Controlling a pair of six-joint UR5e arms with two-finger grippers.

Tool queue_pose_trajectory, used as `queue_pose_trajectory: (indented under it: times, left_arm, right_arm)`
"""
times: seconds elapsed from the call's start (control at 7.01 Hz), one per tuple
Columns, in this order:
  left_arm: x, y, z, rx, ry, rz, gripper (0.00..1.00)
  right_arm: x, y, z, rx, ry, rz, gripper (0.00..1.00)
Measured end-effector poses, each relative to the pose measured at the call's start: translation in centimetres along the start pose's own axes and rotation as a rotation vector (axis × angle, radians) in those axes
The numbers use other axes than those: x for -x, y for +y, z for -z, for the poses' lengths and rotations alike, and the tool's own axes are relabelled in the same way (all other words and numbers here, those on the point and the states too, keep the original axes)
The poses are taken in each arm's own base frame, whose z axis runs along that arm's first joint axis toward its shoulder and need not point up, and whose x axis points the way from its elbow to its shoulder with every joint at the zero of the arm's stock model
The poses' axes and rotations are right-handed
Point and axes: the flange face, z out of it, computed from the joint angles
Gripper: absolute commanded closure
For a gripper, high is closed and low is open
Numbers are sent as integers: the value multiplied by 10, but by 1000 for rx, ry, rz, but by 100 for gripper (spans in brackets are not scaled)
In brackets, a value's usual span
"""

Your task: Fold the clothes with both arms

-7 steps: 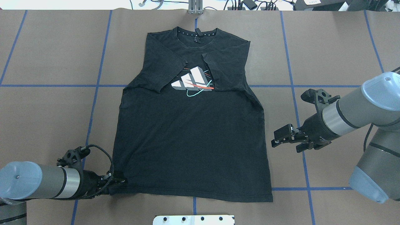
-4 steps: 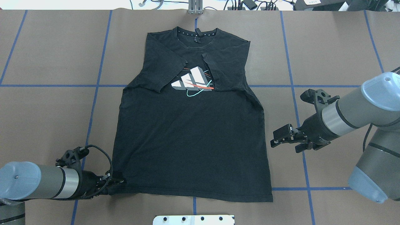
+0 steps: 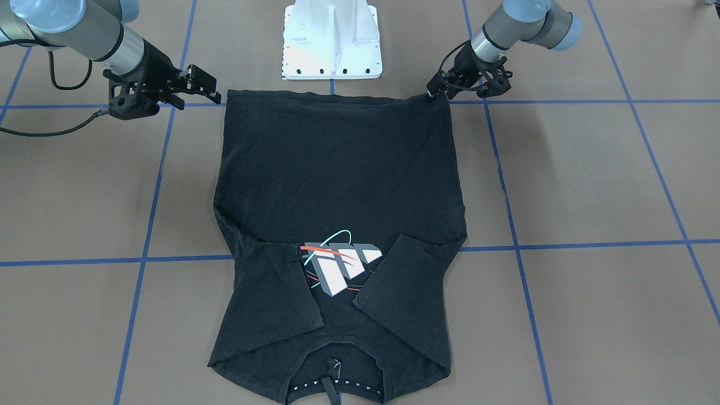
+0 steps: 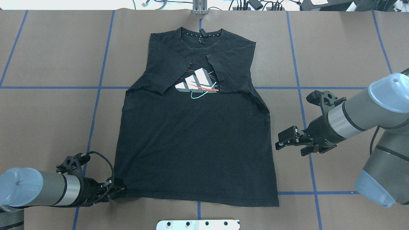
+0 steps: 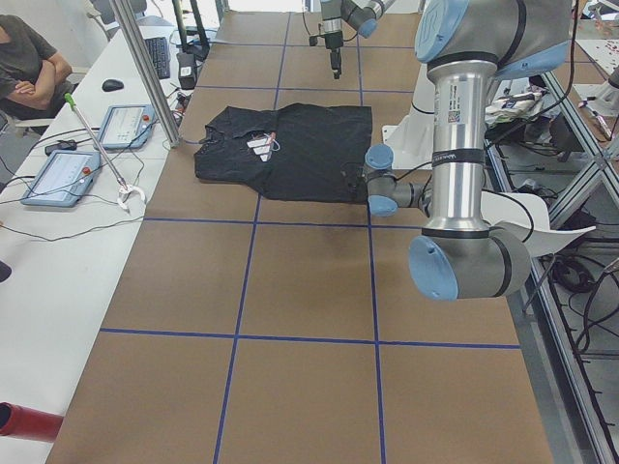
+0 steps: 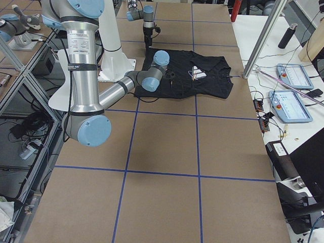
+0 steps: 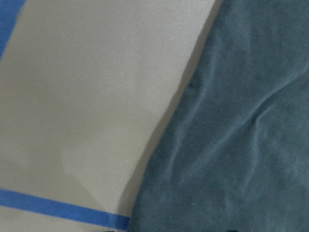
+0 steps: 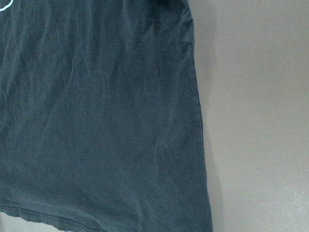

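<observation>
Overhead view of a brown counter [image 4: 48,57] ruled with blue tape lines.

At the left, near the counter's near edge, the left arm [image 4: 38,191] lies low. Its hand [image 4: 116,190] meets the left hem corner of a black T-shirt [image 4: 195,143], and its fingers look closed on that corner.

The T-shirt lies flat in the middle of the counter. Its collar [image 4: 199,33] points toward the far edge and its hem [image 4: 198,199] runs along the near edge. Both sleeves are folded inward over the chest, the left sleeve [image 4: 166,73] and the right sleeve [image 4: 233,70]. They partly cover a grey-white block graphic [image 4: 195,83].

At the right, the right arm [image 4: 361,115] reaches in from the counter's right edge. Its hand [image 4: 287,140] is open, jaws apart, and grips nothing. It sits just beside the shirt's right side edge, some way up from the right hem corner [image 4: 276,203].

Several things could go wrong here, because only one corner is held:
- If the left arm lifts or pulls alone, the hem would likely skew and wrinkles would drag across the body.
- The left pinch looks shallow, so the cloth may slip out.
- The right hand could close on only the top layer, or miss the corner altogether.
- An uneven lift might also flip the tucked sleeves back open.
</observation>
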Motion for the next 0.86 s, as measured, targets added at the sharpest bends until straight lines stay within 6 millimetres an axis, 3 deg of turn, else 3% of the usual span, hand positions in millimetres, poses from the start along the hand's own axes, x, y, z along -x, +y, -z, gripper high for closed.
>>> queue_pose_trajectory:
  times: [0.29, 0.43, 0.86]
  left_arm:
    - [-1, 2, -1, 1, -9, 0, 81]
    - [-3, 3, 1, 4, -4, -1, 100]
    - [-15, 12, 15, 21, 20, -9, 100]
  right_arm:
    - [0, 0, 0, 1, 0, -1, 0]
    - [0, 0, 0, 1, 0, -1, 0]
    - [-1, 0, -1, 2, 2, -3, 0]
